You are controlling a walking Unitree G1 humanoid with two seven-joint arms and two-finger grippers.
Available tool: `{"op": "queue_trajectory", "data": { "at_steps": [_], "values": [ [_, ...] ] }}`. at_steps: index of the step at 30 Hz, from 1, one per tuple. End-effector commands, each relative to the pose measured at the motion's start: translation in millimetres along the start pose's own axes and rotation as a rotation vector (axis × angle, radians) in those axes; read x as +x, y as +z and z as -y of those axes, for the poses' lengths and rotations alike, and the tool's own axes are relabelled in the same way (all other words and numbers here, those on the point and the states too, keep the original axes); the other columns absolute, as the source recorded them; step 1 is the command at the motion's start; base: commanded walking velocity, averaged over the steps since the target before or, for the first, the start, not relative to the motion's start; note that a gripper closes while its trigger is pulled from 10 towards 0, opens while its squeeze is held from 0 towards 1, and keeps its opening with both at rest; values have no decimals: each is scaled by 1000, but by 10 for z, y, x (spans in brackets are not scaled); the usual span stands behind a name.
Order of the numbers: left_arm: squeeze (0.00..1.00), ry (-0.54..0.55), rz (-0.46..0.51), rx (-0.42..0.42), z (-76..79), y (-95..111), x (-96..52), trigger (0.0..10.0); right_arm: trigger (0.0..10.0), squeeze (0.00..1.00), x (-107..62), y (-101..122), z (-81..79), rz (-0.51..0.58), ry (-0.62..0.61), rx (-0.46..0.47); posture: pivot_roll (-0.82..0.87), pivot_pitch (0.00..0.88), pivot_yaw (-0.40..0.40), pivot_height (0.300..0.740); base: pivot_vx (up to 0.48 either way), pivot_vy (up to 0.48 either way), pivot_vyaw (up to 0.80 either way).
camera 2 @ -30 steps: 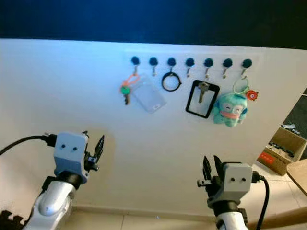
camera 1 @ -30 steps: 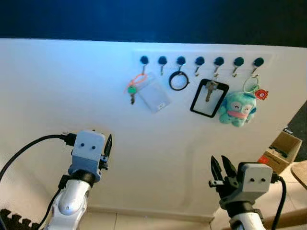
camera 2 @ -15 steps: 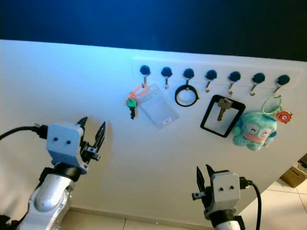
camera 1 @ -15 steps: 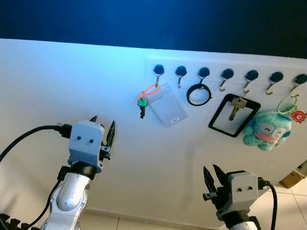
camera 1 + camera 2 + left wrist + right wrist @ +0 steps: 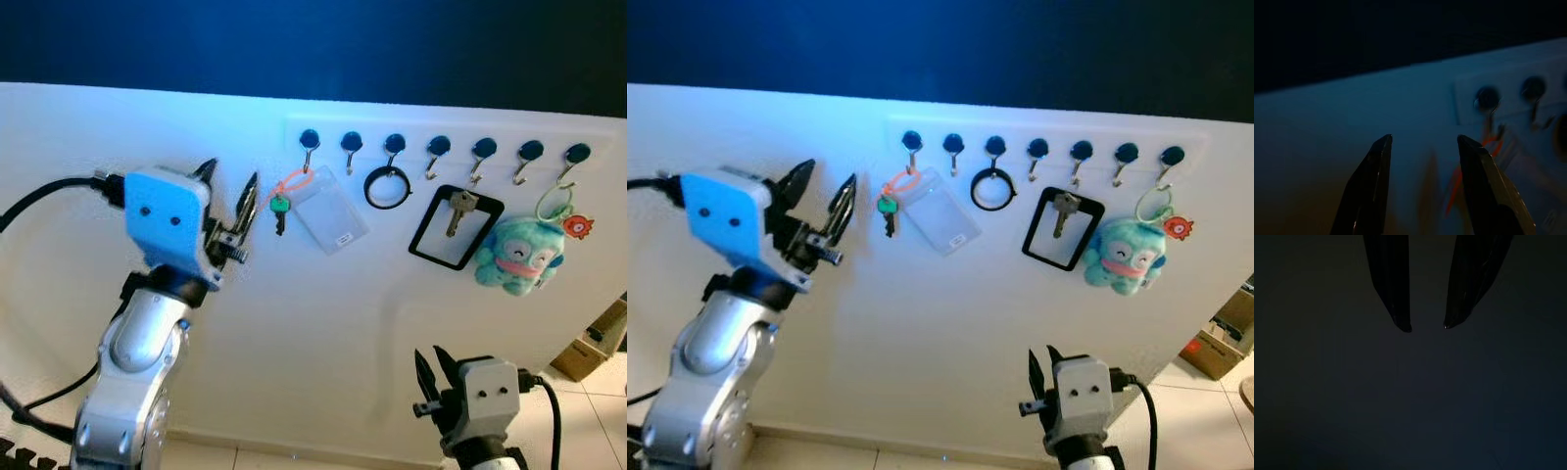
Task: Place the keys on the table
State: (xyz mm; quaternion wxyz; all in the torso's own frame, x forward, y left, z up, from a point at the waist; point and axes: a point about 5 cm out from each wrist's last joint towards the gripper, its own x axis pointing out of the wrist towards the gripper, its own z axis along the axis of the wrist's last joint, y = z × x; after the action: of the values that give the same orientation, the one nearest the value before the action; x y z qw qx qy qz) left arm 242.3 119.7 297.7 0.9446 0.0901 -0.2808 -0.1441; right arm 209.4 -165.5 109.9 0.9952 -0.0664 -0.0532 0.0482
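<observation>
At the left of the frame we saw the left claw (image 5: 233,213) raised against the white wall (image 5: 294,323), its two black fingers spread wide and empty, the tips just left of the keys and apart from them. The keys (image 5: 280,210), a green-capped key on an orange loop, hung from the first hook (image 5: 310,142) of a row of dark-knobbed hooks across the upper middle of the frame. A clear card holder (image 5: 328,208) hung tilted beside the keys on the same hook, touching them. In the left wrist view we made out the same hook (image 5: 1487,100) and the orange loop (image 5: 1462,178) just beyond one finger, dim and blurred.

Further right, a black ring (image 5: 388,186) hung from the third hook, then a black frame (image 5: 455,227) with a silver key (image 5: 457,208) in it, then a teal plush toy (image 5: 515,256) with an orange charm (image 5: 577,227) near the right edge. At the lower right, the right claw (image 5: 434,376) was held low, its fingers parted narrowly and holding nothing; its wrist view was very dark. A cardboard box (image 5: 596,338) stood on the floor at the right edge.
</observation>
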Motion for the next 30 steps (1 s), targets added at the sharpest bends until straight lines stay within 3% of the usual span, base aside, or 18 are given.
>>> {"op": "queue_trajectory", "data": {
  "at_steps": [1, 7, 12, 15, 20, 25, 27, 28, 30],
  "values": [
    [0, -18, -57, 3, 71, -83, 46, 10000, 10000, 0, 9, -19, 15, 0, -21, 5, 67, 123, -2, 740, 0, 0, 0],
    [0, -18, -75, -36, 150, -113, 177, 10000, 10000, 0, 95, 65, 78, 41, -59, 0, 46, 115, 12, 740, 0, 0, 0],
    [0, -39, -84, -31, 166, -139, 131, 10000, 10000, 0, 91, 67, 82, 44, -64, -2, 42, 111, 18, 740, 0, 0, 0],
    [0, -16, -132, -52, 96, -226, -8, 10000, 10000, 0, 72, 43, 80, 38, -70, 0, 43, 110, 20, 740, 0, 0, 0],
    [0, 46, -171, -36, 0, -285, -76, 10000, 10000, 0, 71, 18, 69, 29, -61, 1, 56, 109, 11, 740, 0, 0, 0],
    [0, 158, -238, -17, -148, -415, -245, 10000, 10000, 0, 67, -48, 52, 5, -39, -3, 60, 107, 7, 740, 0, 0, 0],
    [0, 243, -324, -36, -247, -568, -470, 10000, 10000, 0, 13, -152, 39, -37, -20, -7, 61, 109, 5, 740, 0, 0, 0],
    [0, 243, -324, -36, -247, -568, -470, 10000, 10000, 0, 13, -152, 39, -37, -20, -7, 61, 109, 5, 740, 0, 0, 0],
    [0, 332, -424, -63, -349, -743, -688, 10000, 10000, 0, -50, -259, 27, -80, -6, -9, 68, 113, 0, 740, 0, 0, 0]
  ]
}}
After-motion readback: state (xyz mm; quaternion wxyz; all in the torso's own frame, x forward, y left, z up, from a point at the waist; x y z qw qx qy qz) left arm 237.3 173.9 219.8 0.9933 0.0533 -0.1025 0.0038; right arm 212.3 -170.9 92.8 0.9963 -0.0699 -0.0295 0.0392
